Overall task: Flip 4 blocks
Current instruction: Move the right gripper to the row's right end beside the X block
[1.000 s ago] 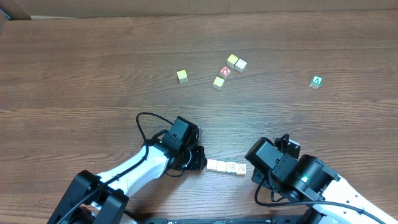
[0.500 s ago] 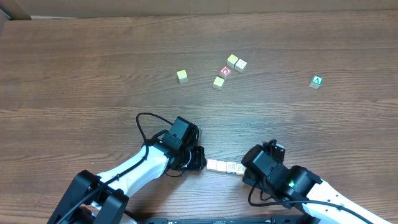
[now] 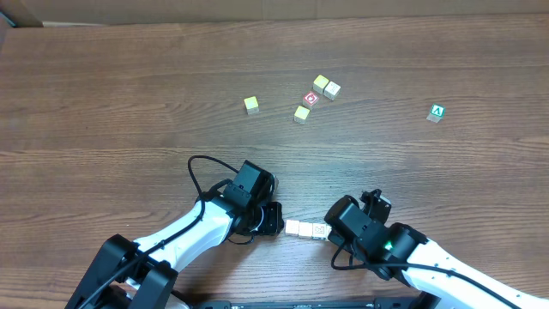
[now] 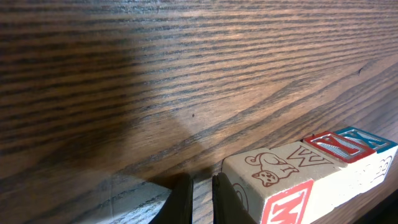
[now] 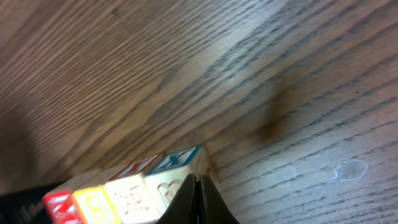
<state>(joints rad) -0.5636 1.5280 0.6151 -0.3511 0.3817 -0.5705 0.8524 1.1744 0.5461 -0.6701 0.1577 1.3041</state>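
Blocks (image 3: 305, 229): I see one touching row near the table's (image 3: 129, 103) front edge, between both arms.
Left gripper (image 4: 200, 191): jaws closed, empty, just beside the row's end.
Right gripper (image 5: 199, 186): pinched closed, empty, at the opposite end.

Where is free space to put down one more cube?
Free: the left part of the table, beyond the lone yellow cube; the strip between the cube cluster and the green A cube. Crowded: near edge, where left gripper and right gripper flank the row of blocks.
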